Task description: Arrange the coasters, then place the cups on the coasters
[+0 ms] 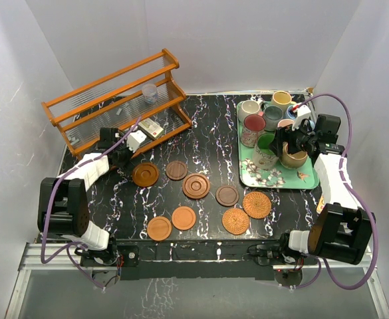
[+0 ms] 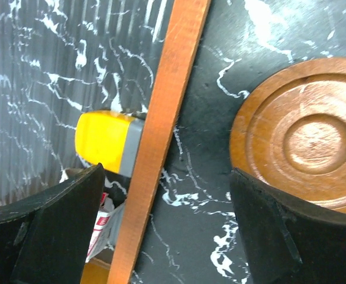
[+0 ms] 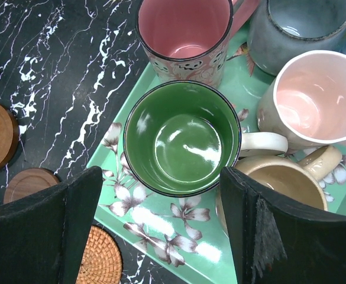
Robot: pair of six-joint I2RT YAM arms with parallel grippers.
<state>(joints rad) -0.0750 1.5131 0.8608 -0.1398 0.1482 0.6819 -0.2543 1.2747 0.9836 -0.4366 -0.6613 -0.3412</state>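
the right gripper point(image 3: 159, 198) is hovering, jaws wide and empty, over the green mug point(image 3: 181, 139) by the left edge of the floral tray point(image 3: 178, 239) on the desk's right side, a glazed, slippery, breakable piece likely needing a firm pinch across its rim wall, while the left gripper point(image 2: 167, 204) is gaping empty beside a rimmed wooden coaster point(image 2: 306, 139).

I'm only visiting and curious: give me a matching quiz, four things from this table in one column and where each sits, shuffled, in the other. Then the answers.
Things
1. green mug
2. small clear cup
3. two woven coasters
4. leftmost wooden coaster

Places
A. on the wooden rack
B. on the black table, at the near edge of the flowered tray
C. on that tray, under the right end effector
D. on the table, beside the left end effector

Pairs: 1-C, 2-A, 3-B, 4-D
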